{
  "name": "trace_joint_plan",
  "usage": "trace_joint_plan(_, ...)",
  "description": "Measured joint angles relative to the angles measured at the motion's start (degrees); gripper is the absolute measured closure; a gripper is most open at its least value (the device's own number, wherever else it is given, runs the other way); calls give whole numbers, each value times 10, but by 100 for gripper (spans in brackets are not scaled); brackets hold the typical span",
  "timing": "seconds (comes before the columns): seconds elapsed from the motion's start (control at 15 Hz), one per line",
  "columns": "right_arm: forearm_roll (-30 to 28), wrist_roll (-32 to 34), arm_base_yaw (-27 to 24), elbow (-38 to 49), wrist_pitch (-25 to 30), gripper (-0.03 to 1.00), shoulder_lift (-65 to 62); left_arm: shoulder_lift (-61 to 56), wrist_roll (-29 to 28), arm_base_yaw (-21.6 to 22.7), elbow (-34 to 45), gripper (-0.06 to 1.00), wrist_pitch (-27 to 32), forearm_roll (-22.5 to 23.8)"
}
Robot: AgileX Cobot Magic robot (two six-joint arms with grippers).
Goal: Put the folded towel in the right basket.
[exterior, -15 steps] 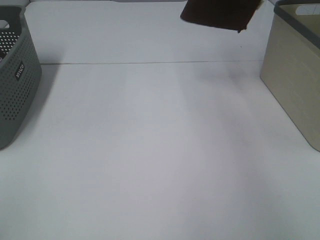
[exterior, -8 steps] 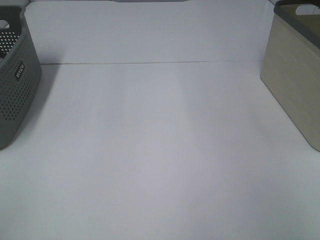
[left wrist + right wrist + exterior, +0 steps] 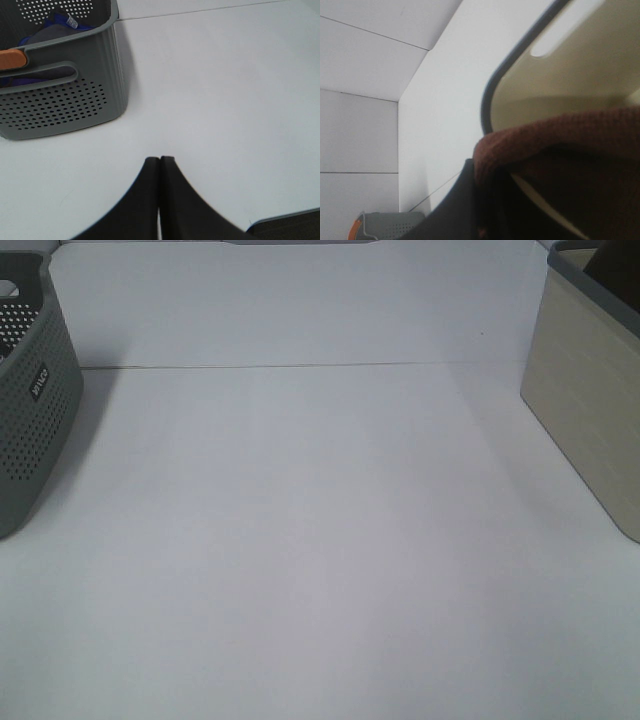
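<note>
The folded towel is dark reddish-brown knit; my right gripper is shut on it. In the right wrist view it hangs over the open top of the right basket, which is beige inside with a dark rim and a handle slot. In the exterior high view the right basket stands at the table's right edge, and only a dark corner of the towel shows above its opening. My left gripper is shut and empty, well above the table. Neither gripper shows in the exterior high view.
A grey perforated basket stands at the left edge. The left wrist view shows it holding blue cloth, with an orange piece on its rim. The white table has a seam line across the back.
A second ago the towel hung at the top of the exterior view, left of the right basket. It left the view, and now a dark corner shows over the basket's opening.
</note>
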Motion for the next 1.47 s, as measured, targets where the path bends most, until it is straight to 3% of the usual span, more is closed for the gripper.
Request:
trace_joint_plan(0.2,1,-18,1,93,-78,95,0,0,0,0,0,94,0,0)
trace_joint_plan(0.47,2,-31,1,99,-88,91,0,0,0,0,0,94,0,0)
trace_joint_plan(0.53,2,-31,1,99,-89,81,0,0,0,0,0,94,0,0)
trace_joint_plan(0.6,2,-31,1,99,-89,64,0,0,0,0,0,94,0,0)
trace_joint_plan(0.73,5,-31,1,99,-83,18,0,0,0,0,0,94,0,0)
trace_joint_plan(0.87,5,-29,1,99,-69,3,0,0,0,0,0,94,0,0)
trace_joint_plan(1.27,4,-30,1,99,-20,-1,-42,0,0,0,0,94,0,0)
trace_joint_plan(1.47,5,-91,1,99,32,-1,-93,0,0,0,0,94,0,0)
